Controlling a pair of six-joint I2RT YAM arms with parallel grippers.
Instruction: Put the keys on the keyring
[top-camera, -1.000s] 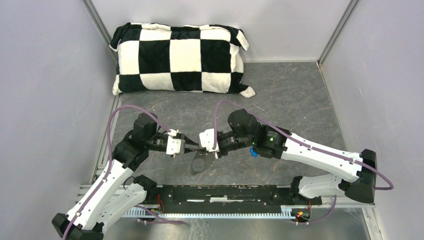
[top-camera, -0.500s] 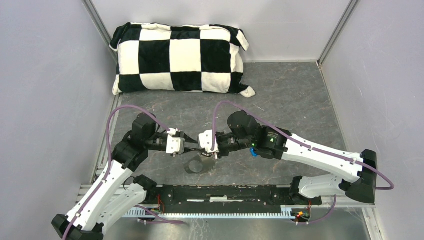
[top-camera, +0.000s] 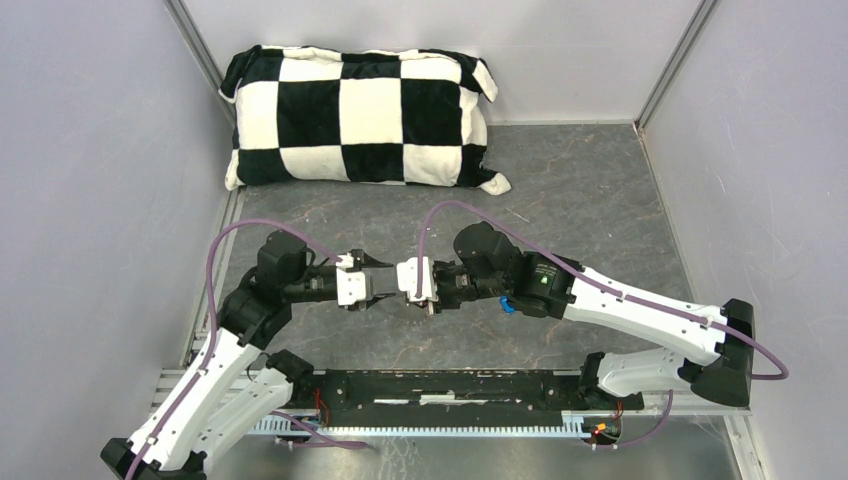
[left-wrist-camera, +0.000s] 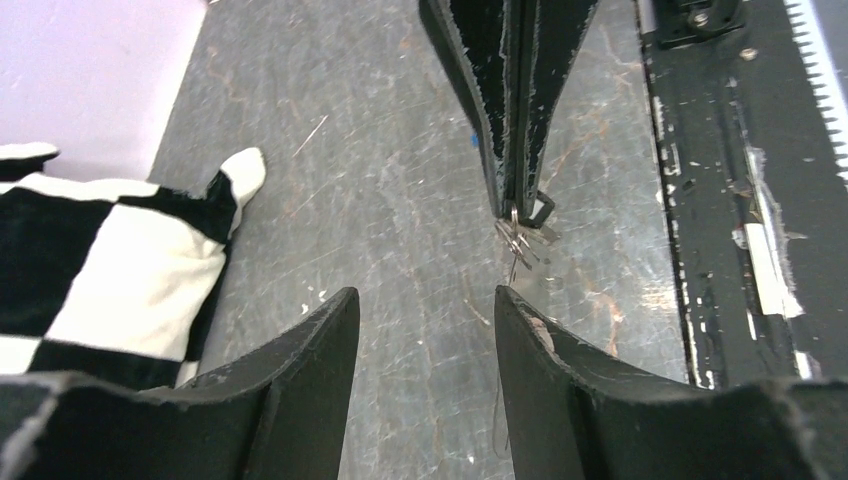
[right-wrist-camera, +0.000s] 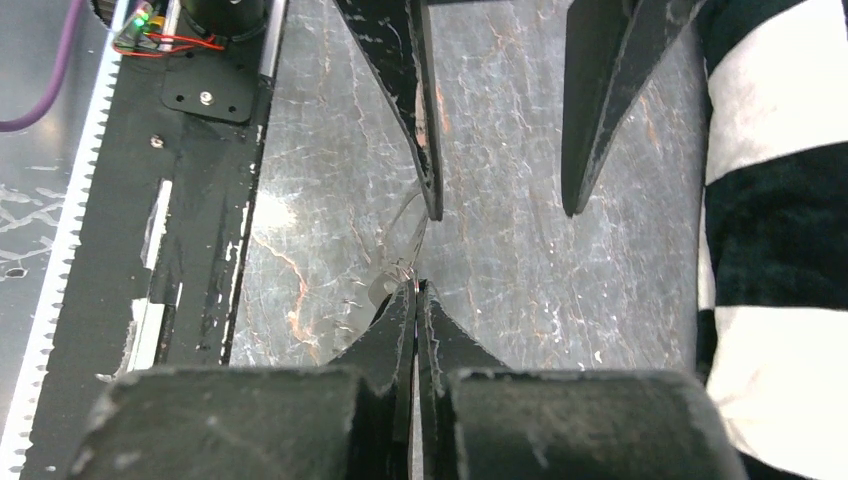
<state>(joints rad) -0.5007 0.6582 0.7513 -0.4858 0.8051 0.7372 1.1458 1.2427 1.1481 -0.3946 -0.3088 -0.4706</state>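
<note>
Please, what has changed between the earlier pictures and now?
The left hand has opened and let go; its fingers now stand apart. Both hands shifted slightly toward the pillow. The dark loop seen under them earlier no longer shows in the top view. The right hand stayed shut on the keyring. The pillow did not move.

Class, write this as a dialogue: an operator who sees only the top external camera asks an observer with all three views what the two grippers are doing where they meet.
Operator: From above, the two grippers run together. Is the left gripper open?
Observer: Yes. The left wrist view shows its jaws apart, gripping nothing.
Operator: And the right gripper?
Observer: Shut. The left wrist view shows its closed jaws pinching the keyring, thin silvery wire hanging from their ends.
</note>
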